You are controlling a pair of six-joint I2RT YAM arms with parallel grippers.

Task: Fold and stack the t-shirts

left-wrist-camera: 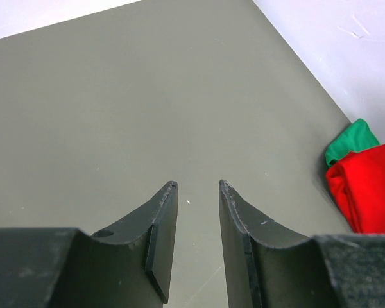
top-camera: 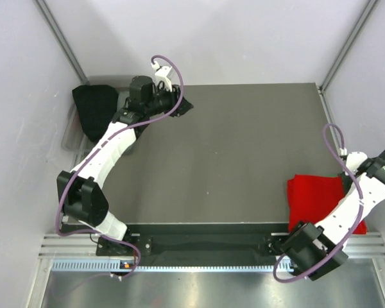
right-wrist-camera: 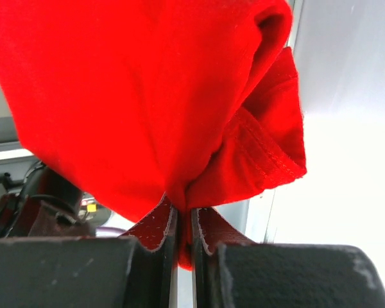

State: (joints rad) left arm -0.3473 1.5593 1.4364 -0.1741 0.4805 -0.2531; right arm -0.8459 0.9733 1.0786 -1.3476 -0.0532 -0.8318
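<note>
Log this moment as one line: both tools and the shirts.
left tool: open, empty, over table | right tool: shut on red t-shirt | green t-shirt: against the red one

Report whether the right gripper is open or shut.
Shut on the red t-shirt: the right gripper pinches a fold of its cloth, jaws almost touching.

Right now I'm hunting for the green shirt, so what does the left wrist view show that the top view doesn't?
Only the left wrist view: a green t-shirt tucked against the red t-shirt, and the left fingers standing apart with nothing between them. Only the top view: the right arm lying over the red cloth, and a dark cloth off the far left corner of the table. Both: the red t-shirt and the grey table.
</note>
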